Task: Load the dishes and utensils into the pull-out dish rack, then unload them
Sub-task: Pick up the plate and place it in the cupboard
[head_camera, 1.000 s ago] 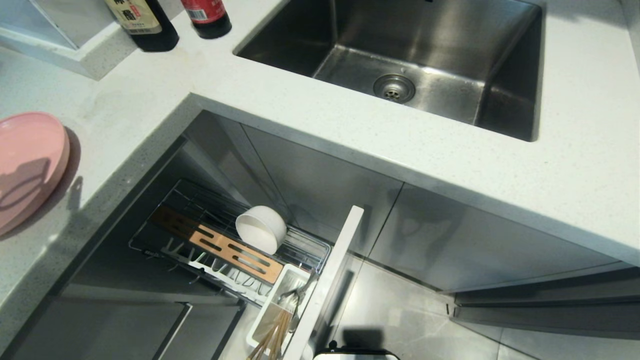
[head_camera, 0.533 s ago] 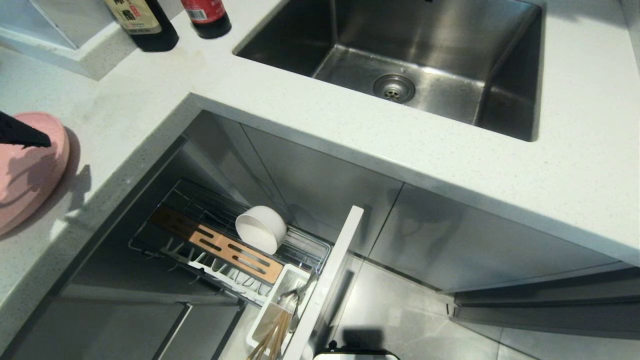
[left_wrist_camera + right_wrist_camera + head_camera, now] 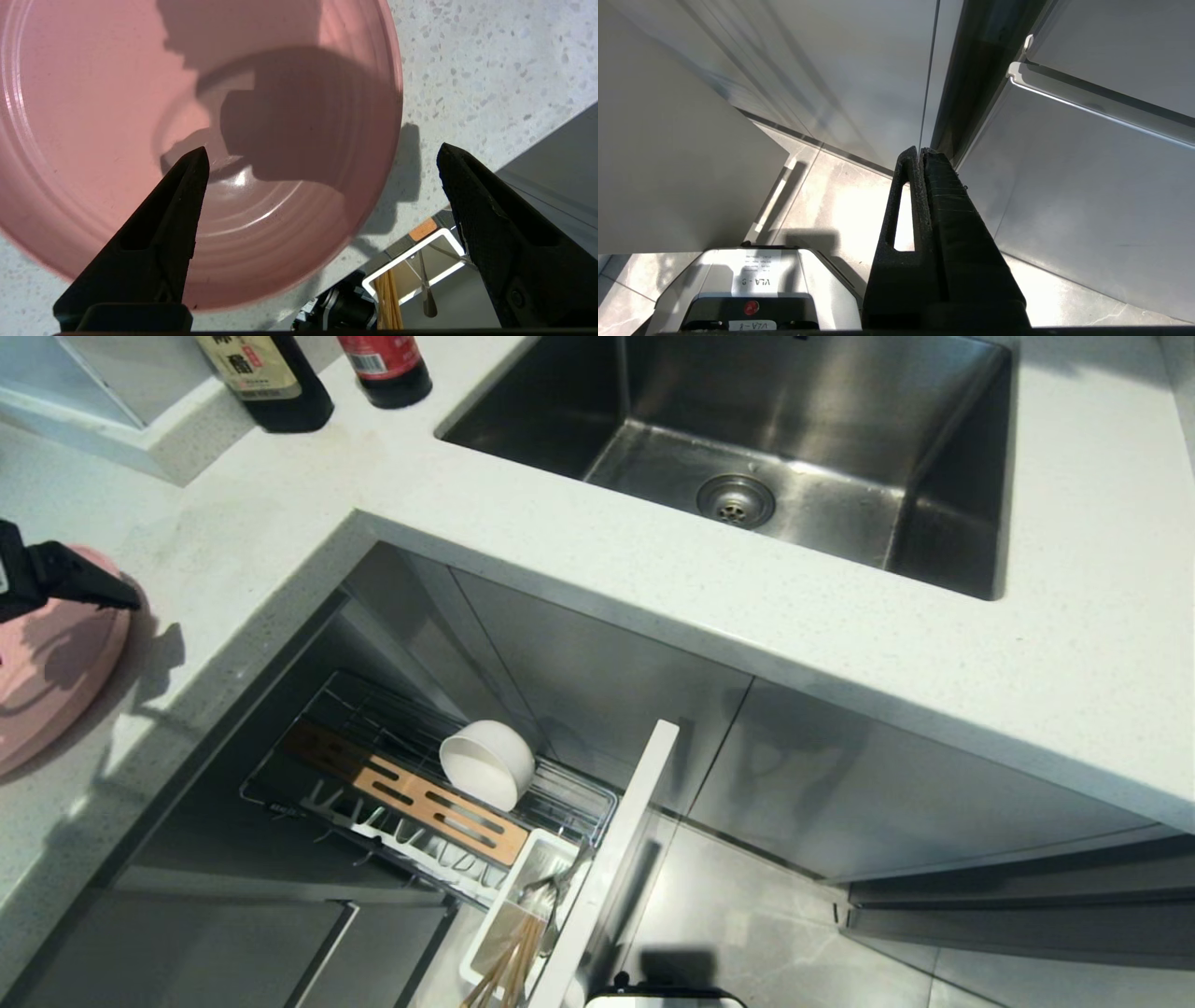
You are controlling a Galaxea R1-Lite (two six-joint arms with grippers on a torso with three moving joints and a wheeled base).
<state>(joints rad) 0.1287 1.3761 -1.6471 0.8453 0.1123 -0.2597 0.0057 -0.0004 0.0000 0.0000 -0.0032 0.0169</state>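
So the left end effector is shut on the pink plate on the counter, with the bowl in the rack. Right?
Not quite: the left end effector is open above the pink plate, gripping nothing, as the left wrist view shows. The bowl is in the rack.

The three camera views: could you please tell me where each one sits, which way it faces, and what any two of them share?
Head view: high on the robot, looking down at the counter, sink and pulled-out dish rack; the left gripper enters at the left edge.
Left wrist view: behind the open left gripper, looking down on the pink plate.
Right wrist view: behind the shut right gripper, low, facing cabinet fronts and floor.
Shared: head and left wrist views both show the plate and the chopsticks.
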